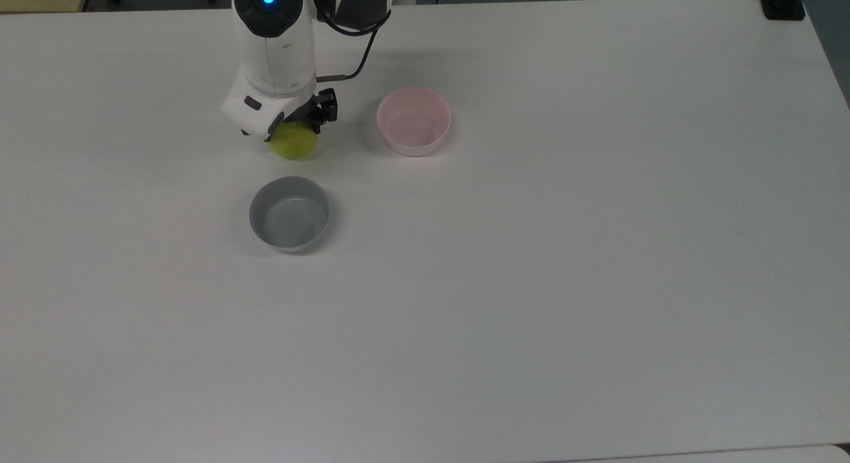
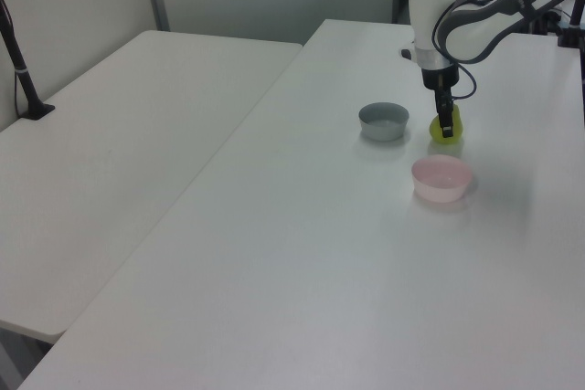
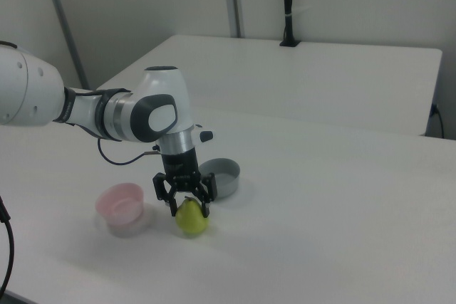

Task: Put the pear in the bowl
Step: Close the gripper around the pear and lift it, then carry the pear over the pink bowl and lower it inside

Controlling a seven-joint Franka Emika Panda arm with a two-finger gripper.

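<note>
A: Where do we stand with the pear (image 3: 192,218)?

B: It sits on the table (image 1: 531,283), upright as far as we can judge, its narrow top pointing up into the gripper (image 3: 188,206); the gripper hangs straight above it, so the long axis of the fruit runs in line with the fingers, not across them.

A: And the jaws?

B: In the right view we see them at the upper part of the pear, one finger (image 3: 172,204) on each side of it; we cannot tell whether the pads touch the skin, so whether it is gripped stays open, but nothing shows the pear off the table, so we judge that it is not yet lifted.

A: Where is the bowl (image 1: 414,120) from there?

B: In the top view it lies on the top view's right of the pear, near but apart; the grey bowl (image 1: 289,214) lies below the pear in the same view, about as near, so we must not mistake one for the other.

A: So the coming move?

B: We judge it to be a lift and a short carry toward the pink one; the skin looks glossy and the shape tapers, so a grip too high may slip.
</note>
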